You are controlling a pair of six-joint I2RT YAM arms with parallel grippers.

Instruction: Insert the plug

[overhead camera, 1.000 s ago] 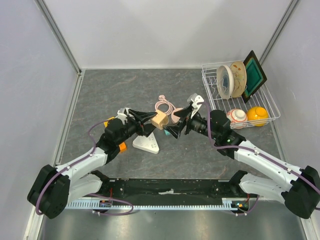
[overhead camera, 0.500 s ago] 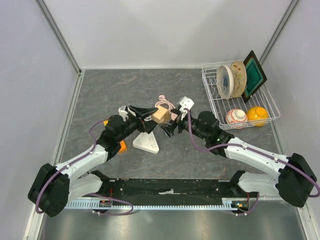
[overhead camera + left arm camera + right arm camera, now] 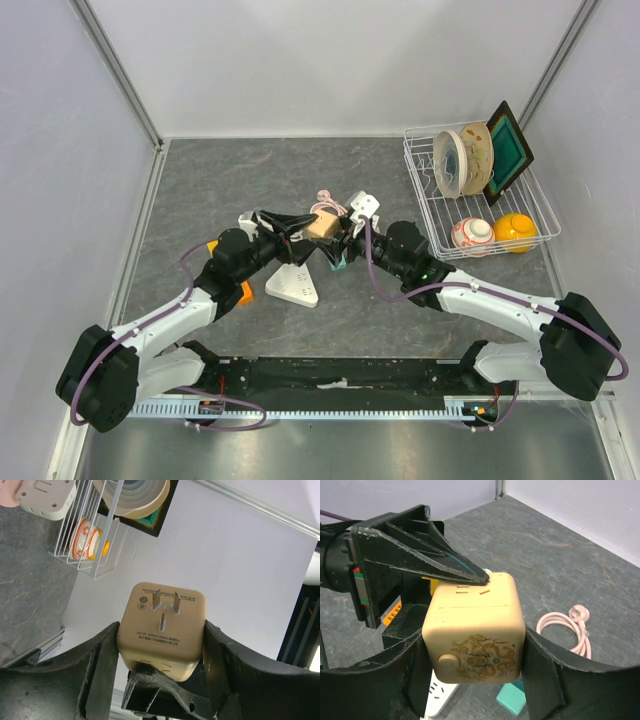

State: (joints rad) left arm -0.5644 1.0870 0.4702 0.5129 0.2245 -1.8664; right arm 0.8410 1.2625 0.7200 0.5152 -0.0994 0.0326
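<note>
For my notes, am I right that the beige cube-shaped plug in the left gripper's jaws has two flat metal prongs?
No: the beige cube-shaped plug in the jaws of the left gripper has three flat metal prongs, not two, as the left wrist view shows.

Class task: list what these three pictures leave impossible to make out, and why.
- White power strip: top view, the exact shapes of its socket holes are too small to make out.
- Beige cube-shaped plug: left wrist view, the printed label is too small to read.
- Right claw: right wrist view, whether its fingers press the plug is unclear.
</note>
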